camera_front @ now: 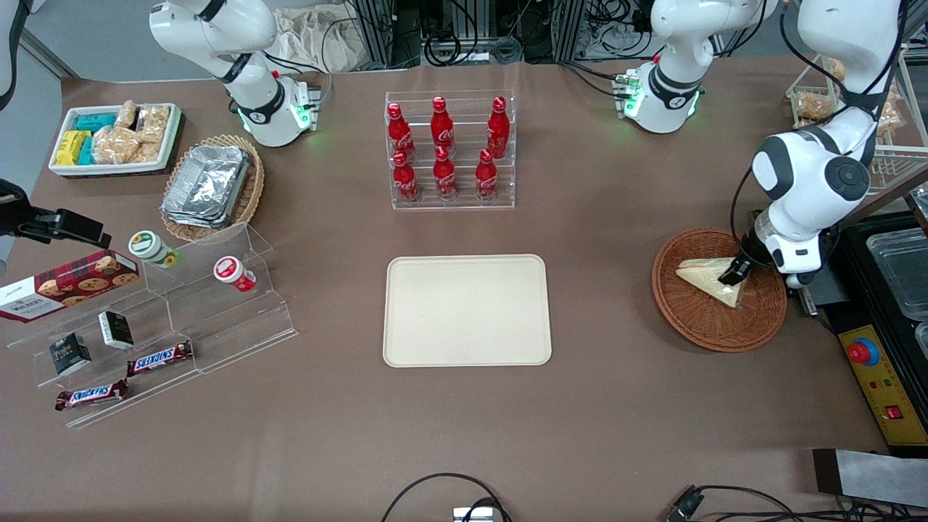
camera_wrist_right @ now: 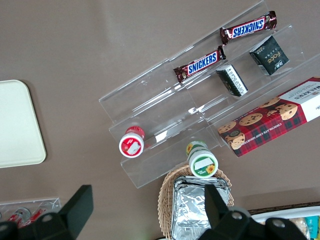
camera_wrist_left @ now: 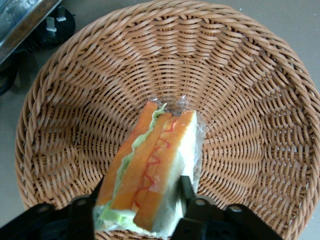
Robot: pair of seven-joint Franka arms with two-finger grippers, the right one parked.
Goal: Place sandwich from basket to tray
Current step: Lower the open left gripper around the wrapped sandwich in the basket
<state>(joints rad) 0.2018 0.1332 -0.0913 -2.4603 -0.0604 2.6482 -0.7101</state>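
The wrapped triangular sandwich (camera_front: 707,279) lies in the round reddish-brown wicker basket (camera_front: 696,326), toward the working arm's end of the table. My left gripper (camera_front: 734,274) is lowered into the basket over the wide end of the sandwich. In the left wrist view the black fingers (camera_wrist_left: 186,192) press against both sides of the sandwich (camera_wrist_left: 155,165), whose orange and green filling faces up. It still rests on the basket's weave (camera_wrist_left: 250,75). The cream tray (camera_front: 467,310) lies bare at the table's middle, beside the basket.
A clear rack of red cola bottles (camera_front: 449,148) stands farther from the front camera than the tray. A black unit with a red button (camera_front: 863,353) sits right beside the basket. An acrylic snack shelf (camera_front: 145,319), a foil-container basket (camera_front: 210,185) and a white snack tray (camera_front: 116,138) stand toward the parked arm's end.
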